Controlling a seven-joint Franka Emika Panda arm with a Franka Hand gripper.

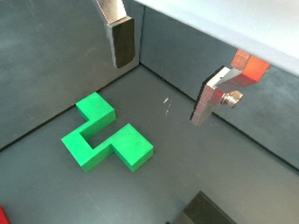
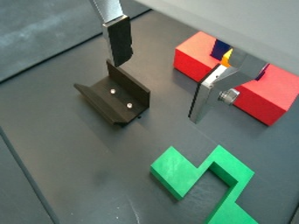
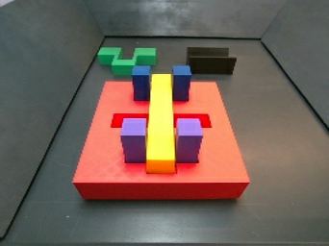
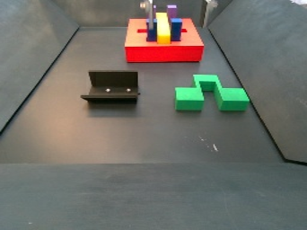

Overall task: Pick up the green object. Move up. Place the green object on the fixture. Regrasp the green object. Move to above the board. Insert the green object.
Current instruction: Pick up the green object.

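Observation:
The green object (image 1: 84,144) (image 2: 176,168) lies flat on the dark floor, a single zigzag piece. In both side views (image 3: 126,62) (image 4: 189,97) it rests clear of the board, beside the fixture (image 2: 114,96) (image 3: 211,60) (image 4: 110,87). My gripper (image 1: 162,92) (image 2: 159,87) hangs open above the floor, between the green object and the fixture, with nothing between its fingers. The red board (image 3: 115,159) (image 4: 162,52) (image 2: 198,54) carries a yellow bar (image 3: 160,120), blue blocks and purple blocks.
Grey walls enclose the dark floor on all sides (image 3: 52,58). A red corner of the board (image 1: 249,66) shows behind one finger. Bare floor lies in front of the fixture and green object (image 4: 144,153).

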